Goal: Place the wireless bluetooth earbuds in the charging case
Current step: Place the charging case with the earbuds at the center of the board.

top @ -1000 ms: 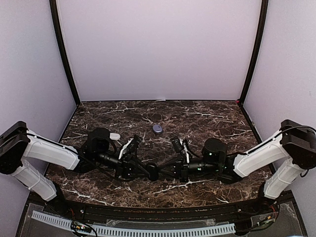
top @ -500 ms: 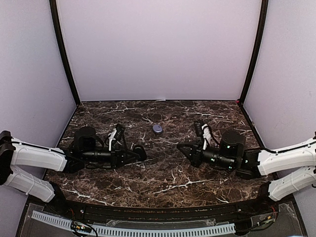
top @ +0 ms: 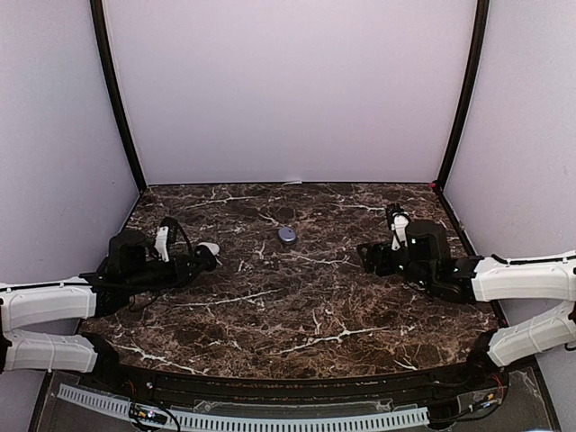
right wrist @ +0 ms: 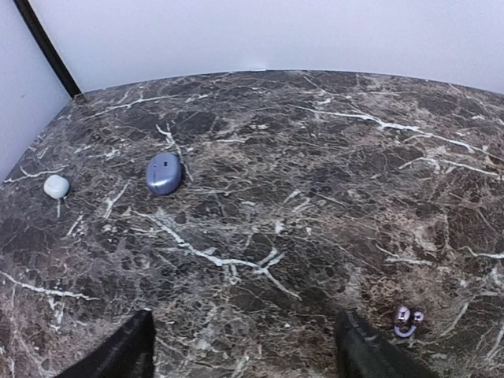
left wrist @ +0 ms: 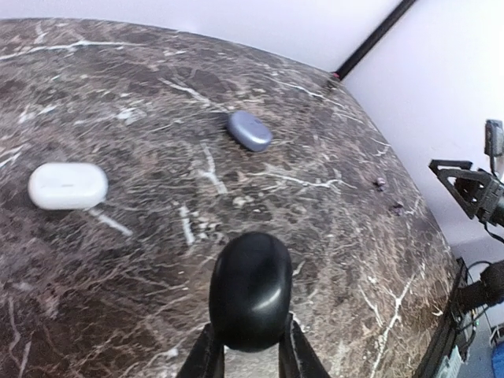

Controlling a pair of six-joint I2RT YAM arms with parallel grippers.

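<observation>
Right gripper (right wrist: 244, 346): fingers well apart, nothing between them, well above the table (top: 315, 306). Left gripper (left wrist: 250, 356): fingers clamped on the sides of the black case (left wrist: 250, 290), lid closed, held clear of the marble. Buds (right wrist: 407, 321): one purple pair at lower right of the right wrist view, on the table, just outside the right-hand finger. No other buds made out. Purple case (right wrist: 164, 173) sits upper left in that view, well apart from the buds; white case (right wrist: 56, 187) farther left, near the edge. Both look closed.

Risks, as judged: the buds lie outside the finger span, so a straight descent would miss them or land a fingertip on them and flick them off. The two appear to touch, so one pinch may take both or squirt one sideways. Every case is shut, so no socket is on offer yet. The left grip squeezes the black case at its sides and may hold the lid down. Purple buds likely belong to the purple case, not the held one.

Axis: the pair sits side by side across the frame, curved ends toward the bottom; each bud's own long axis is too small to tell. The black case's long axis runs up the left wrist view, away from the wrist.
</observation>
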